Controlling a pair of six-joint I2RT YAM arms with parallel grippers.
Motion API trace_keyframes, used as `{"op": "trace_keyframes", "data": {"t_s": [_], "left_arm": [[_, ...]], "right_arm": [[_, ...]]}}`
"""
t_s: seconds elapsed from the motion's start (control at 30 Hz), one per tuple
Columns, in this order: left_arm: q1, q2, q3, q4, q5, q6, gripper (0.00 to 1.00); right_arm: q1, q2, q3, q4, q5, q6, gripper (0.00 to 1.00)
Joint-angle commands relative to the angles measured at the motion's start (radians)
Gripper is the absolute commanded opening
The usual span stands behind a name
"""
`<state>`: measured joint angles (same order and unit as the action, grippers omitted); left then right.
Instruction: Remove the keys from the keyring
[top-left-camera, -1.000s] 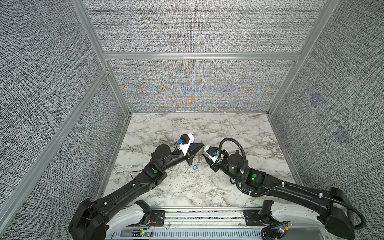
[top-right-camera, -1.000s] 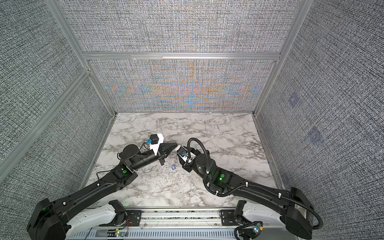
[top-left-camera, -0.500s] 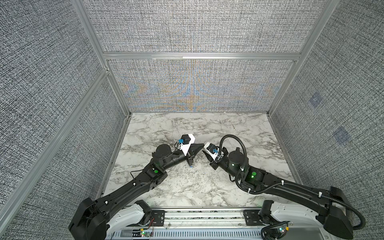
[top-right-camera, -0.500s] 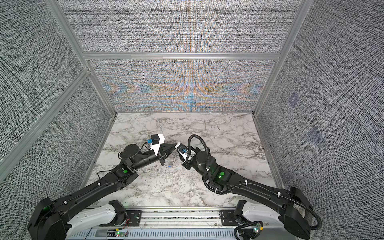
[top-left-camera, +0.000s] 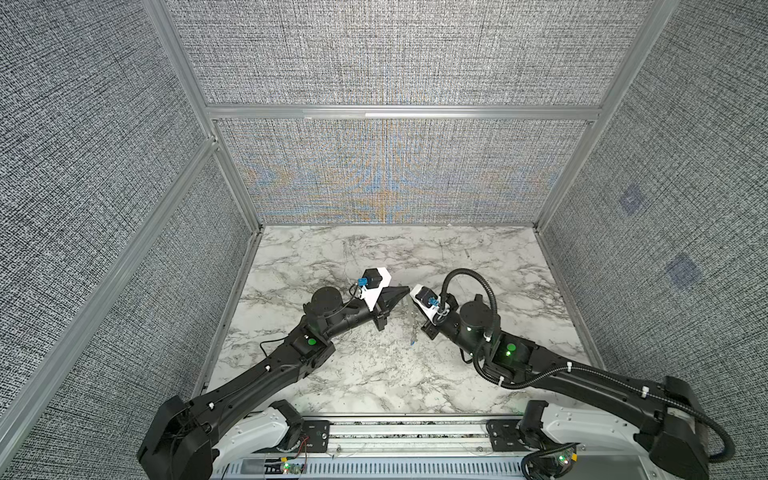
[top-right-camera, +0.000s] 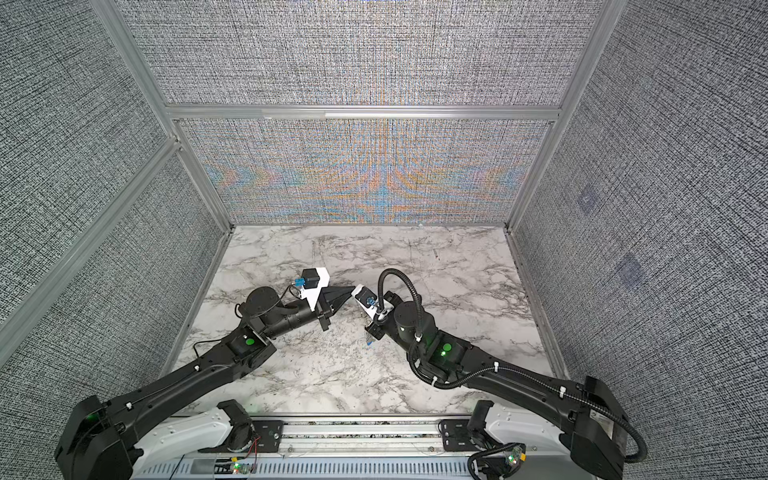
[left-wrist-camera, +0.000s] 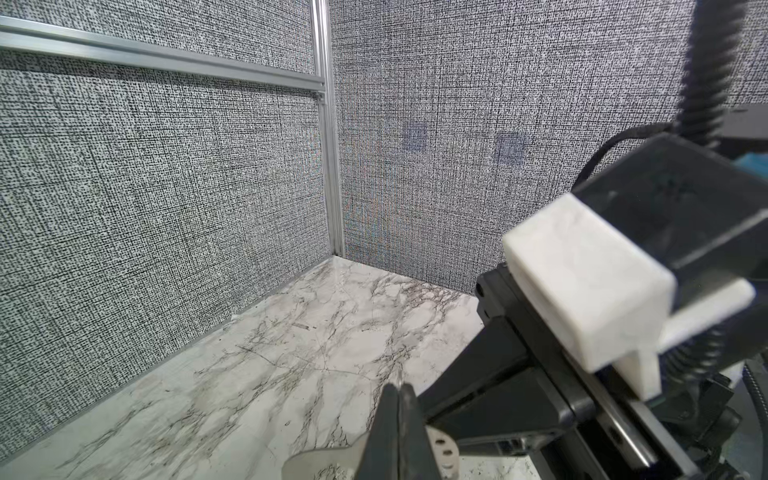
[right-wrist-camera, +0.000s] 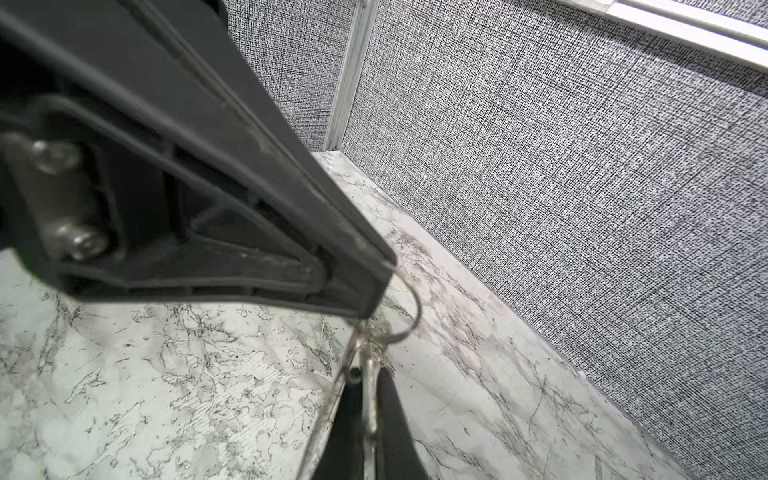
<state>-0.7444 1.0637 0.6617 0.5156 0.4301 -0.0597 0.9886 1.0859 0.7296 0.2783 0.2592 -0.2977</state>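
Observation:
My left gripper (top-left-camera: 404, 290) is shut on the keyring (right-wrist-camera: 413, 309), a thin wire loop pinched at its fingertips (right-wrist-camera: 384, 266); a sliver of wire pokes out between them in the left wrist view (left-wrist-camera: 400, 380). A pale silvery key (right-wrist-camera: 370, 390) hangs edge-on from the ring, and my right gripper (right-wrist-camera: 371, 405) is shut on it just below the ring. A second thin metal strip (right-wrist-camera: 332, 399) hangs beside that finger; I cannot tell what it is. In both top views the blue tag (top-left-camera: 412, 343) (top-right-camera: 369, 343) dangles under the right wrist.
The two grippers meet tip to tip above the middle of the marble table (top-left-camera: 374, 374). Grey fabric walls with aluminium posts (top-left-camera: 249, 208) close in three sides. The right arm's black cable (top-left-camera: 473, 278) loops above its wrist.
The right gripper has stayed close by the left gripper's tip and gone from open to shut on the key. The blue tag has shifted right. The left gripper has stayed put.

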Motion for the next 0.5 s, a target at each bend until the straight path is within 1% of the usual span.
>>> {"op": "trace_keyframes", "data": {"t_s": [0.0, 0.33, 0.47], "left_arm": [[-0.001, -0.006, 0.016, -0.031, 0.019, 0.036, 0.0], [-0.001, -0.006, 0.057, -0.141, 0.048, 0.12, 0.0], [-0.001, -0.003, 0.075, -0.189, 0.048, 0.157, 0.0]], "right_arm": [[0.001, -0.016, 0.001, -0.018, 0.022, -0.016, 0.0], [-0.004, -0.046, 0.04, -0.104, 0.048, -0.069, 0.0], [-0.007, -0.062, 0.056, -0.139, 0.041, -0.09, 0.0]]}}
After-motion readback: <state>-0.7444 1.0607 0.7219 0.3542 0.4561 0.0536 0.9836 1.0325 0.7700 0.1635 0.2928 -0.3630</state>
